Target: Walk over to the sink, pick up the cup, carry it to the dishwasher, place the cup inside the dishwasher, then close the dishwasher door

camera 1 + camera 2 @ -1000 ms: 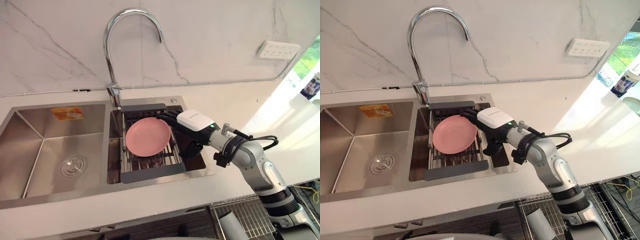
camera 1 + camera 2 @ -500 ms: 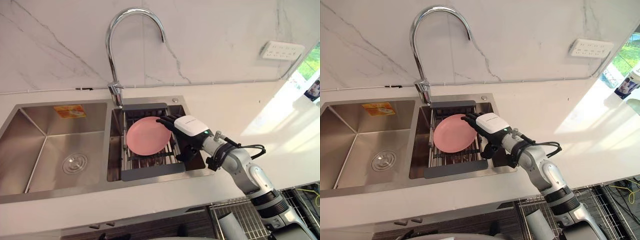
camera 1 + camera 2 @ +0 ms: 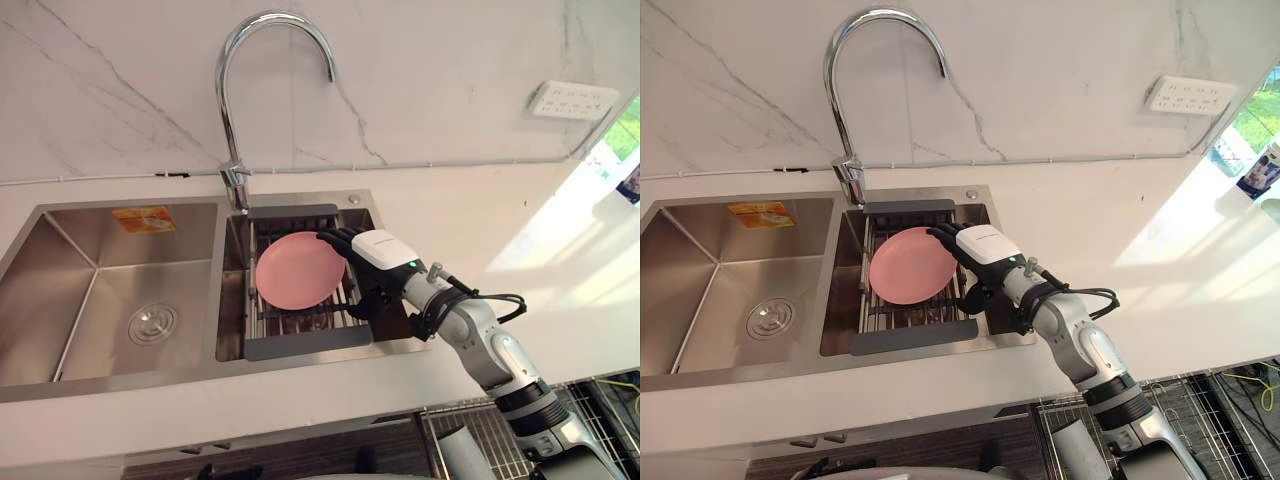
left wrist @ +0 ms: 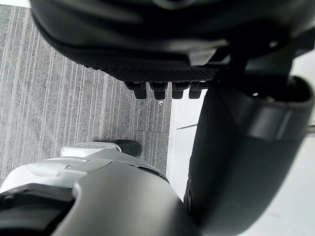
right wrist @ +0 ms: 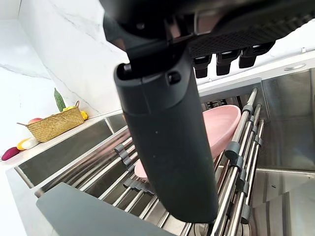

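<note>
Right wrist view: basket beyond sink

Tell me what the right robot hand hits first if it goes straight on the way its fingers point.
The pink plate, most likely. The right robot hand is aimed across the sink rack at the plate's rim beside its fingers. Depth is unclear, so they could slide just over the rim instead.
</note>
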Tool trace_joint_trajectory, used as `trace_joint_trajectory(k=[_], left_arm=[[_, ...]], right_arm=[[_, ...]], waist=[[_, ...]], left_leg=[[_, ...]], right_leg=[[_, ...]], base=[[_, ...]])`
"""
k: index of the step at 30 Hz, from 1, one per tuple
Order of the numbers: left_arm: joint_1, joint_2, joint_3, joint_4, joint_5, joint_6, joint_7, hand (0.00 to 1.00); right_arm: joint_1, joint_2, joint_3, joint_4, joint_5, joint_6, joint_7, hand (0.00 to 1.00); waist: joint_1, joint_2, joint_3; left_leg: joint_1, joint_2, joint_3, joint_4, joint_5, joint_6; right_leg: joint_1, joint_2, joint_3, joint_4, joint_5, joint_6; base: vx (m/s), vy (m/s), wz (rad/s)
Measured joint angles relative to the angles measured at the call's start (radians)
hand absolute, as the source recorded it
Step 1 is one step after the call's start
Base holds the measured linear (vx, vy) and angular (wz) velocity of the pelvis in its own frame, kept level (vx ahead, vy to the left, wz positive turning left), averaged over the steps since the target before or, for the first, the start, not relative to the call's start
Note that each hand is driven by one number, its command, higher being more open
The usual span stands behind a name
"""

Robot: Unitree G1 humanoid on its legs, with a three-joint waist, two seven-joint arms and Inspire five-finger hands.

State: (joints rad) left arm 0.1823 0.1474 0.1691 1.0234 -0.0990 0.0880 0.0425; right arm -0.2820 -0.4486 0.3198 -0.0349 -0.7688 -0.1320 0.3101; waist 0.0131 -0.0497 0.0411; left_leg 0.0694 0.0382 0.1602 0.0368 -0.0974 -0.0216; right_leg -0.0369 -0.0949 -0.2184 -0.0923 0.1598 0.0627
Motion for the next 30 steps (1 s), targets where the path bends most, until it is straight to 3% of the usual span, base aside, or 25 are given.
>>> trace_joint_trajectory(k=[8,15,22,30], left_arm=[[-0.001,-0.002,0.0,-0.016,-0.001,0.002,0.0,1.0],[-0.001,-0.008,0.0,-0.035,-0.001,0.003,0.0,1.0],[-0.001,-0.009,0.0,-0.04,-0.001,-0.011,0.001,1.0],[-0.001,-0.011,0.0,-0.04,0.0,-0.021,0.002,1.0]], right_arm=[[-0.01,0.049,0.043,0.094,-0.012,0.01,-0.082,1.0],[-0.013,0.067,0.082,0.174,-0.063,0.016,-0.162,1.0],[-0.016,0.089,0.082,0.219,-0.218,0.022,-0.292,1.0],[-0.02,0.087,0.13,0.224,-0.342,0.027,-0.341,1.0]], waist=[[0.003,0.003,0.022],[0.027,0.006,0.025],[0.029,0.006,0.048],[0.03,0.009,0.052]], left_leg=[[0.001,0.002,-0.008,0.0,0.003,-0.002],[0.0,0.003,-0.016,0.0,0.003,-0.002],[0.001,-0.001,-0.023,0.0,0.008,-0.002],[0.001,-0.002,-0.025,-0.001,0.009,-0.002]], right_leg=[[0.005,0.001,-0.009,0.0,-0.001,-0.001],[0.009,0.0,-0.02,0.0,-0.001,-0.001],[0.014,-0.004,-0.028,0.0,-0.001,-0.001],[0.014,-0.004,-0.029,0.0,-0.001,-0.001]], base=[[-0.02,-0.005,0.03],[-0.01,0.0,0.02],[-0.03,0.002,0.03],[0.0,0.0,0.0]])
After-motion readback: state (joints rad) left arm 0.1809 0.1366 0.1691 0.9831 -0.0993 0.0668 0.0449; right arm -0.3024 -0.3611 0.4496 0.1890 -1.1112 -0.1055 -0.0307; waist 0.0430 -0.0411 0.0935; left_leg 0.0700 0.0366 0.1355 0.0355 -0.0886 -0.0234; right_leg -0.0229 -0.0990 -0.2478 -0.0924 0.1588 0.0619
